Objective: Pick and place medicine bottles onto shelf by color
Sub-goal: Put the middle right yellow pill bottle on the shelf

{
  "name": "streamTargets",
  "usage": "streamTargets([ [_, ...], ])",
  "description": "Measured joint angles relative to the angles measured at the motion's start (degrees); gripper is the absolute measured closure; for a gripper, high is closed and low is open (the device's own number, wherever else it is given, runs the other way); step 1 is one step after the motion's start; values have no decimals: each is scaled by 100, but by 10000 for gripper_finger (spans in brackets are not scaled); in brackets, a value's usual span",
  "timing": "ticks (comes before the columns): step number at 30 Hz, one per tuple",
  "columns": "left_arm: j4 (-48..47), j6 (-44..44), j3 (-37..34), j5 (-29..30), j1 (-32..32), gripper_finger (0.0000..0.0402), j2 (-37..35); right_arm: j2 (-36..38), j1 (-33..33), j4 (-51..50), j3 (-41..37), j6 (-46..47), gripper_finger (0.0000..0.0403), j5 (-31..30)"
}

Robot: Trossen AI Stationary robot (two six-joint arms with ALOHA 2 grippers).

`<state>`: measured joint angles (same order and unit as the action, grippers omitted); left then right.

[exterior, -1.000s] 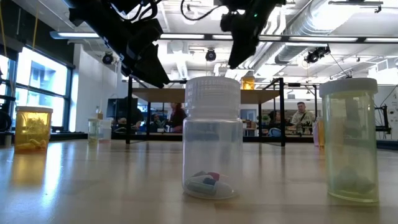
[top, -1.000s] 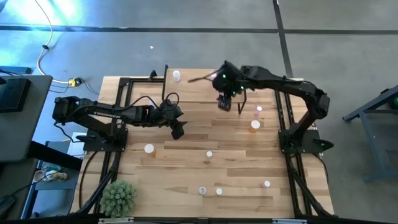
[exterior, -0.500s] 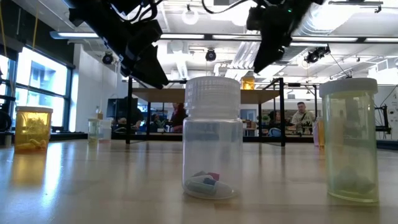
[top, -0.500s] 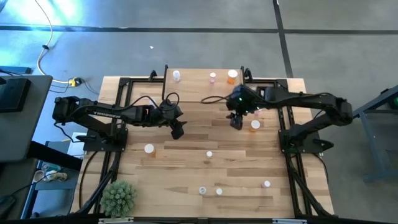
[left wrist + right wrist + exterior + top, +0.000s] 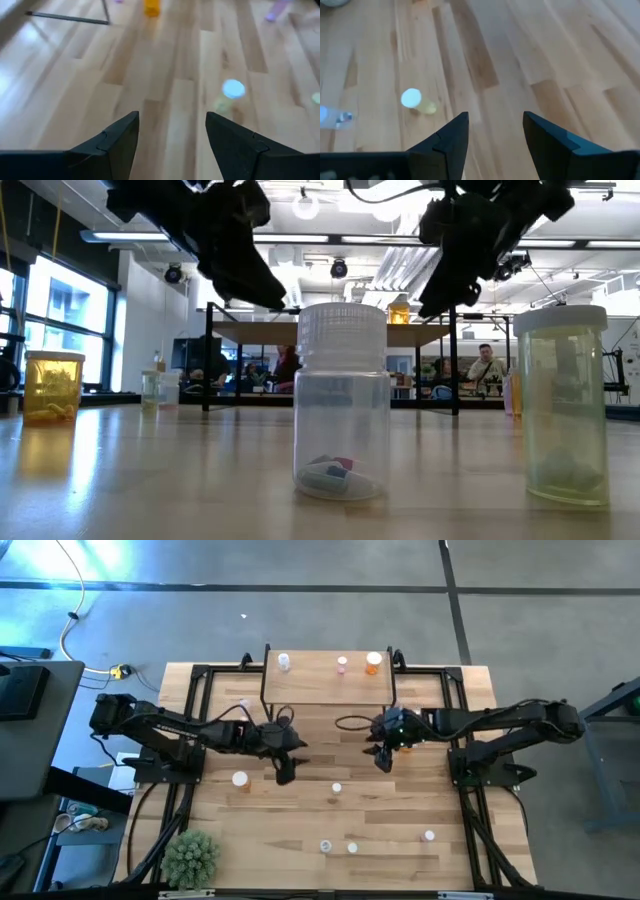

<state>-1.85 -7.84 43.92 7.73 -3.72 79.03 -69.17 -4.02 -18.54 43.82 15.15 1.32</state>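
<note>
Take the shelf (image 5: 328, 680) at the far edge of the tabletop (image 5: 460, 830) as the landmark. Farthest from it, along the near edge, stand three medicine bottles: two close together (image 5: 325, 846) (image 5: 352, 848) and a pinkish one (image 5: 429, 836) off toward the right arm's side. In the low view the nearest pair fills the frame: a clear bottle (image 5: 342, 400) with something small inside and a pale yellow bottle (image 5: 566, 405) beside it.

Closer to the shelf, about midway across the tabletop, sit a white-capped bottle (image 5: 336, 788) and another (image 5: 240, 779) toward the left arm's side.

Just shelf-ward of those, both arms hang over the tabletop. The left gripper (image 5: 284, 771) has its fingers apart with nothing between them; its wrist view shows bare wood and a capped bottle (image 5: 233, 89) ahead. The right gripper (image 5: 381, 758) likewise has its fingers spread and empty, with a yellowish bottle (image 5: 413, 99) lying off to one side in its wrist view.

On the shelf itself stand three bottles: a pale one (image 5: 285, 661), a pink one (image 5: 342, 663) and an orange one (image 5: 373, 662).

As I judge it, the sorting is under way but less than half finished: three are up, at least five wait on the tabletop, and neither arm carries anything.
</note>
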Motion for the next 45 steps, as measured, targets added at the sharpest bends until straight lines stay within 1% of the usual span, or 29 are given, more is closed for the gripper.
streamTargets([
  [3, 300, 63, 6, -1, 150, 181, 160, 0, 197, 559, -282, 5, 224, -155],
  [7, 639, 277, 4, -1, 293, 179, 398, -4, 495, 913, -541, 159, 224, -299],
  [13, 1115, 313, 2, -211, 434, 156, 757, -4, 967, 942, -623, 389, 224, -985],
  [19, 1834, 315, 4, -219, 542, 126, 1229, -4, 1280, 1023, -623, 436, 224, -1622],
  [25, 2502, 485, 6, -239, 546, 124, 1719, -4, 1396, 1071, -623, 452, 224, -1659],
  [30, 2844, 510, 129, -571, 543, 124, 2166, -4, 1396, 1137, -623, 443, 224, -1659],
  [39, 2827, 668, 493, -573, 590, 124, 2737, -7, 1394, 1191, -621, 436, 224, -1661],
  [45, 2809, 759, 682, -576, 651, 124, 2931, -7, 1394, 1201, -621, 438, 224, -1663],
])
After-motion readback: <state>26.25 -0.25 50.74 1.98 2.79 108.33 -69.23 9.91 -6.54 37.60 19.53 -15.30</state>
